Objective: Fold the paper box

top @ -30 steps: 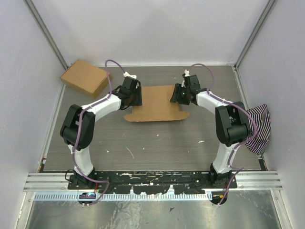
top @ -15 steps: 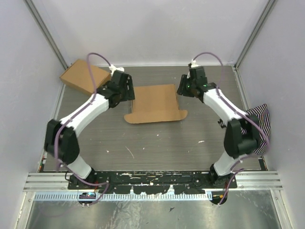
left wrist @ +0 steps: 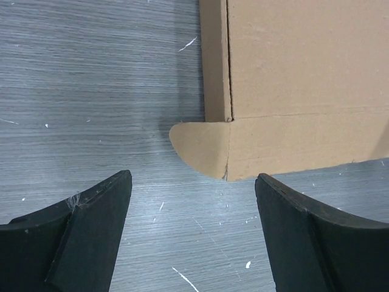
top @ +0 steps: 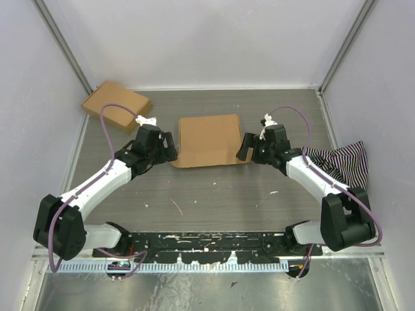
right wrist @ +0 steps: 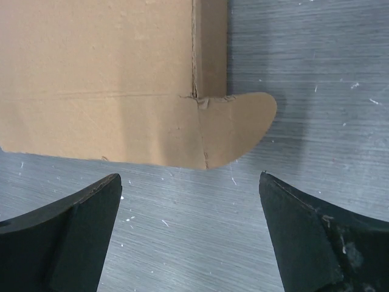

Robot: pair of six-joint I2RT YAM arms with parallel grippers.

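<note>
In the middle of the worktop [top: 214,194] the paper box [top: 209,139] lies flat. The left tool [top: 170,148] and right tool [top: 245,148] are wide open beside its near corners, holding nothing.

We see soft, even light from above in all three views, bright and without hard glare. The top view is sharp, and the grain of the tabletop [top: 214,188] reads clearly. In both wrist views the paper box [left wrist: 304,79] throws a soft shadow beside its outer edge. The dark fingers [left wrist: 91,231] at the bottom are slightly out of focus — but some pale scuffs show on them.
</note>
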